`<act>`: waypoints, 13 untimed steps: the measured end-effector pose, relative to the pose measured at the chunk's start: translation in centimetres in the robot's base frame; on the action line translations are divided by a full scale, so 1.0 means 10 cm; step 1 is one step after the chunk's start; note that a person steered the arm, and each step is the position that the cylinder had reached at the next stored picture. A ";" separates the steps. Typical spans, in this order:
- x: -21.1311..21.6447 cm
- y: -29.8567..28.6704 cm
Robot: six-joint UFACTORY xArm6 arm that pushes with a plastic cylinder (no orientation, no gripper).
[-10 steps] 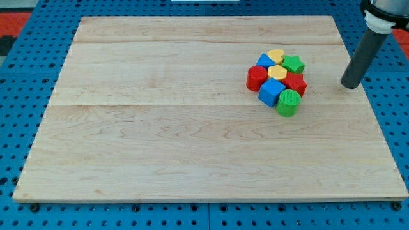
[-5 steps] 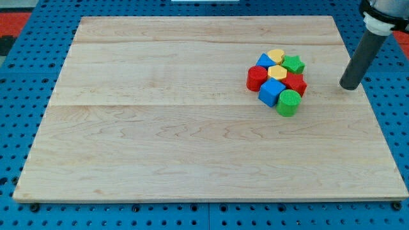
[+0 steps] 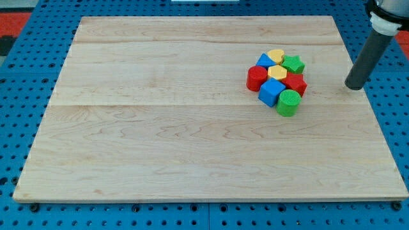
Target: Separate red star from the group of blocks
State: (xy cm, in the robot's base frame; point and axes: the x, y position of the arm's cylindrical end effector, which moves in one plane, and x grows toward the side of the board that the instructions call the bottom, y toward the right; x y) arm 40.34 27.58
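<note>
Wooden board (image 3: 160, 128), red star (image 3: 296, 83) clustered, orientation unclear

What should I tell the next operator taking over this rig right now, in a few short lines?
My tip rests on the board at the view's right, apart from every block.
The red star sits on the cluster's right edge, packed against the green star, yellow hexagon, blue cube and green cylinder.
Done: nothing; the cluster is intact.
Left: work the red star out, probably by going round the cluster, since a push from here would drive it further in.
</note>
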 end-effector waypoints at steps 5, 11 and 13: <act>0.00 -0.20; 0.00 -0.67; 0.00 -1.07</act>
State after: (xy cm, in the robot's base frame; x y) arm 40.34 16.85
